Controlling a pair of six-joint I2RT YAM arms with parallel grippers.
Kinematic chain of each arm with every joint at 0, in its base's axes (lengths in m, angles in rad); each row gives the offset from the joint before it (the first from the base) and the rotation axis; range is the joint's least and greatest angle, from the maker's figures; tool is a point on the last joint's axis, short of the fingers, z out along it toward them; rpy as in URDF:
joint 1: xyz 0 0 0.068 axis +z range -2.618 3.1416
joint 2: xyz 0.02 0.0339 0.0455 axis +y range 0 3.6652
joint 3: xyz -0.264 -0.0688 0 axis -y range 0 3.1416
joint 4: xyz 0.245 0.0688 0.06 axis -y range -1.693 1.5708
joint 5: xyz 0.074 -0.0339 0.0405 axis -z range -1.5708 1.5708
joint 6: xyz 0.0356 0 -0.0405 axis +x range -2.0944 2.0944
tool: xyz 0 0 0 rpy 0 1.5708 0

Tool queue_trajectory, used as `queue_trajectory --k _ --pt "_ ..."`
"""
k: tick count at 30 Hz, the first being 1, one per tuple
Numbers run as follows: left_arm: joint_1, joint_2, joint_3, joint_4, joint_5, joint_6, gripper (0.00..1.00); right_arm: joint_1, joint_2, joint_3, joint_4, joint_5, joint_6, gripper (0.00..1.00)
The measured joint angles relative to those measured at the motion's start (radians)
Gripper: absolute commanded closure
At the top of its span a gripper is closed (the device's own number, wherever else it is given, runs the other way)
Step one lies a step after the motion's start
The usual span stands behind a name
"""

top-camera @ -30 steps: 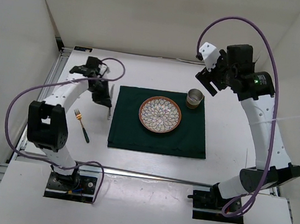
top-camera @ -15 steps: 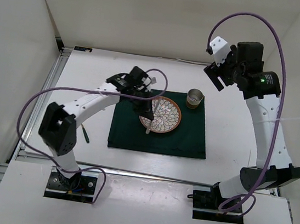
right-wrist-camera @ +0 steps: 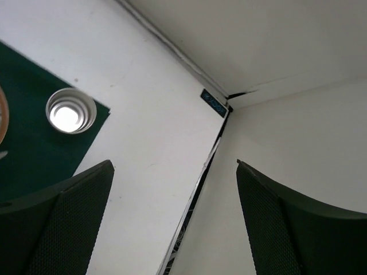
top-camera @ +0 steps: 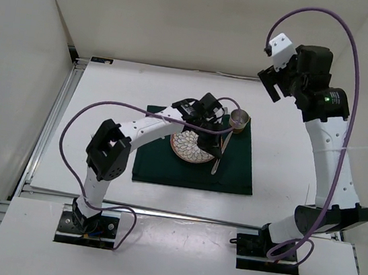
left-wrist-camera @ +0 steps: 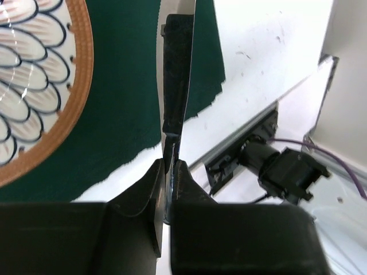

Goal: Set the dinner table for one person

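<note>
Left gripper (top-camera: 214, 135), clamped on a slim silver knife (top-camera: 220, 154), has crossed the patterned round plate (top-camera: 188, 147). Next, likely lower it alongside. The right gripper (right-wrist-camera: 175, 217) has its fingers apart.

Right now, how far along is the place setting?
Done: plate centred on the green cloth, cup at its far right corner. In hand: left gripper shut on the knife, right of the plate, not yet released. Left: release it; no fork shows on the cloth. Right gripper open, raised.

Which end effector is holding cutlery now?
The left end effector, shut on the knife beside the plate; the right end effector is open and empty.
</note>
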Motion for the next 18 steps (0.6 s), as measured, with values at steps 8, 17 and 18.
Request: queue_trajectory --k 8,17,18 --pt "-0.035 0.14 0.082 0.014 -0.047 -0.097 0.9 -0.003 -0.051 -0.036 0.164 0.179 0.075 0.03" --pt "-0.092 0.258 0.19 0.027 -0.074 -0.204 0.9 -0.003 -0.087 -0.049 0.206 0.23 0.094 0.02" --pt "-0.096 0.261 0.192 0.028 -0.076 -0.213 0.9 -0.003 -0.087 -0.049 0.206 0.23 0.096 0.02"
